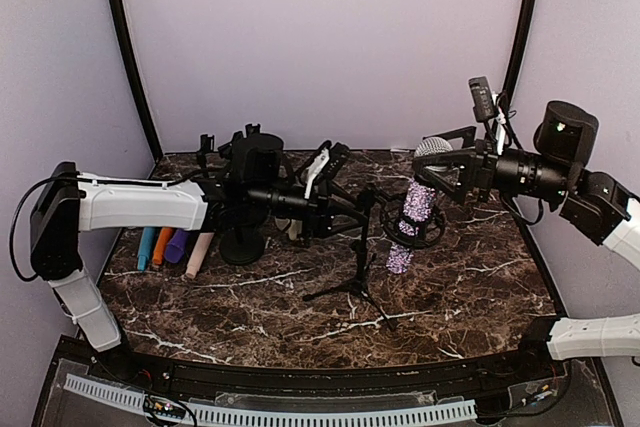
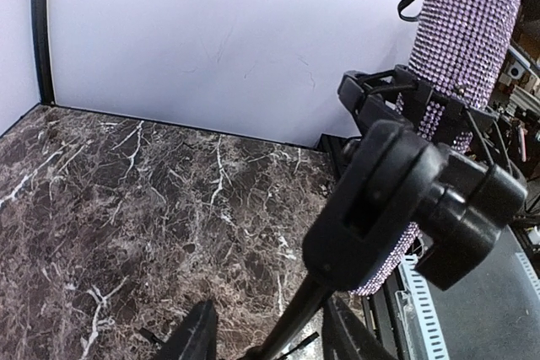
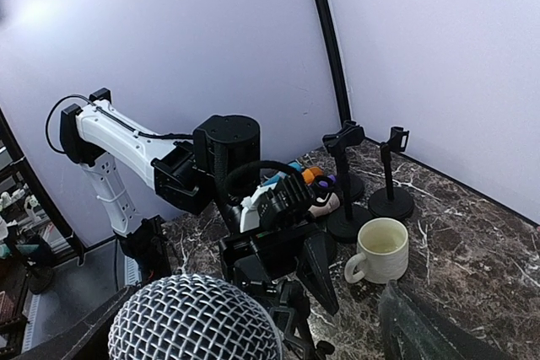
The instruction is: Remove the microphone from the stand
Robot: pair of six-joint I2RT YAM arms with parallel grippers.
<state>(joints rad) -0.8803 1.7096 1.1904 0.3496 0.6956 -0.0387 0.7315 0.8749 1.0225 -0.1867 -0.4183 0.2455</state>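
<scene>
The microphone (image 1: 415,212) has a purple glitter body and a silver mesh head. It sits tilted in the black ring clip of a tripod stand (image 1: 355,282) at mid-table. My left gripper (image 1: 350,211) is open and straddles the stand's pole just below the clip. In the left wrist view the pole (image 2: 291,322) rises between the fingers (image 2: 199,335), nearer the right one, with the microphone (image 2: 460,48) above. My right gripper (image 1: 440,169) is open at the microphone's top. In the right wrist view the mesh head (image 3: 196,319) lies between its fingers (image 3: 422,326).
A white mug (image 3: 381,249) and two small black desk stands (image 3: 392,200) stand behind the left arm. A round black base (image 1: 241,247) and several coloured handles (image 1: 172,247) lie at the left. Purple walls close the back and sides.
</scene>
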